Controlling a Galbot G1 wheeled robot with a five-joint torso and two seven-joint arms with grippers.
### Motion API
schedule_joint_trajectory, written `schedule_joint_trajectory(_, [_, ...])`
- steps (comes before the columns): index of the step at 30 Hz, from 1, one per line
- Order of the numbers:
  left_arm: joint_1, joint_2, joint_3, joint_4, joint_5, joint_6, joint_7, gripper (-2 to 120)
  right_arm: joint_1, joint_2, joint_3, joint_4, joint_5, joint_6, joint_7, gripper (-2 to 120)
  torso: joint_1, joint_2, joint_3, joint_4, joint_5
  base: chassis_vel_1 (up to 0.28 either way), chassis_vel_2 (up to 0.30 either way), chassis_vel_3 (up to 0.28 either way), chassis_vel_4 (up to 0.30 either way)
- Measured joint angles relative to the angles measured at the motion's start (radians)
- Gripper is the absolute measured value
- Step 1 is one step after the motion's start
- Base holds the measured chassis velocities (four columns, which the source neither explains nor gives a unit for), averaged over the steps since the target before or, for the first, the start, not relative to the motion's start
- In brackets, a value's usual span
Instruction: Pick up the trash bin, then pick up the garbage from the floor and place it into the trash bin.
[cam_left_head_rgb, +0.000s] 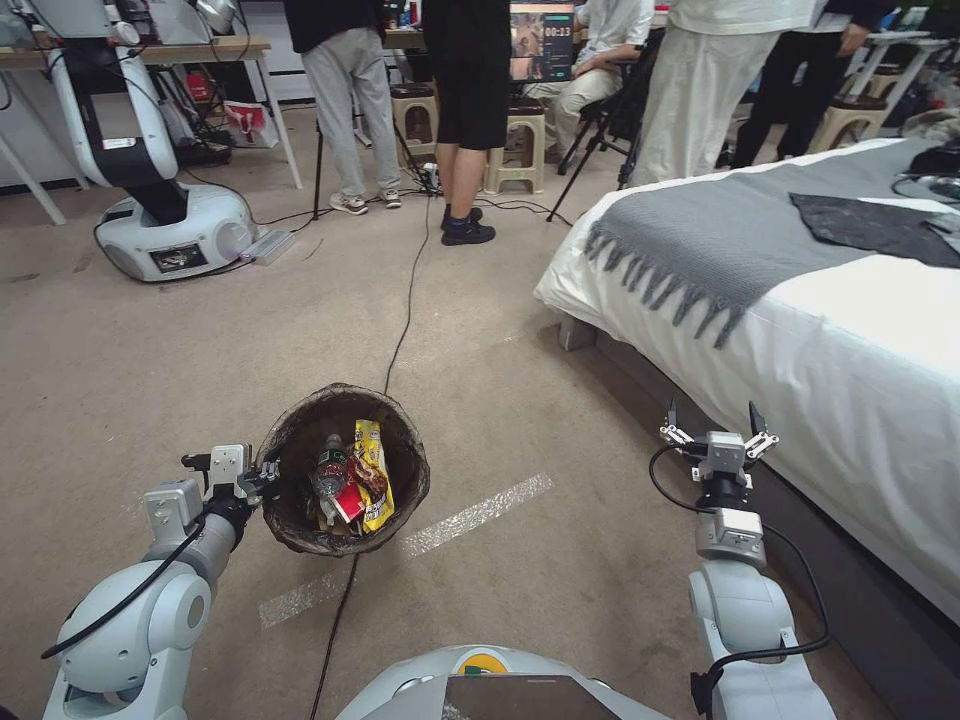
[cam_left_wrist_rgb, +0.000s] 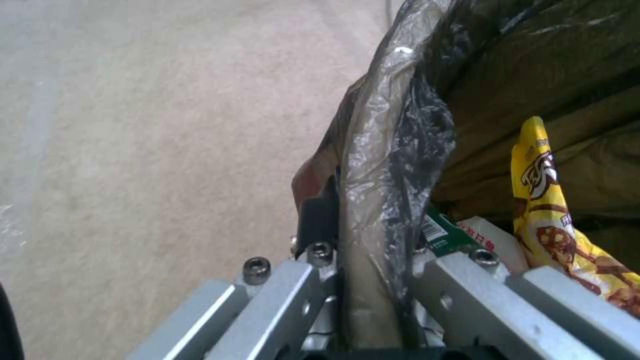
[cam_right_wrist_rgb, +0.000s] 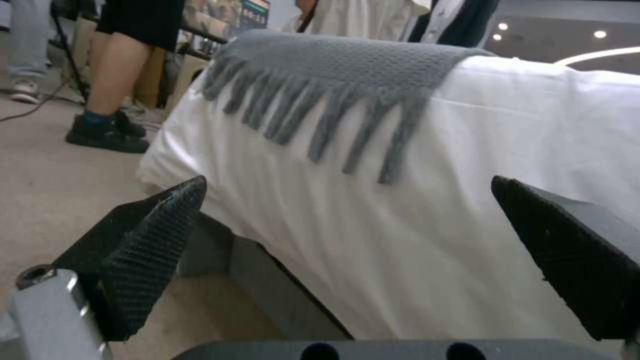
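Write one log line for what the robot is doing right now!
left gripper: shut on trash bin rim, bin held | garbage: in bin | right gripper: open, idle beside bed

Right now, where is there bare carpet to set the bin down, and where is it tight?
Bare floor lies between the trash bin, held at its rim by the left gripper, and the open right gripper, crossed by a tape strip. More lies left of the bin. It is tight by the bed and along the black cable.
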Motion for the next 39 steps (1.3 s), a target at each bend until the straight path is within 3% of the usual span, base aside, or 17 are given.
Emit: schedule_joint_trajectory(39, [-0.008, 0.002, 0.004, 0.013, 0.0, 0.0, 0.0, 0, 0.005, 0.0, 0.002, -0.011, -0.004, 0.002, -0.003, 100, 0.0, 0.0, 0.0, 0.0002, 0.0, 0.061, 0.064, 0.06, 0.06])
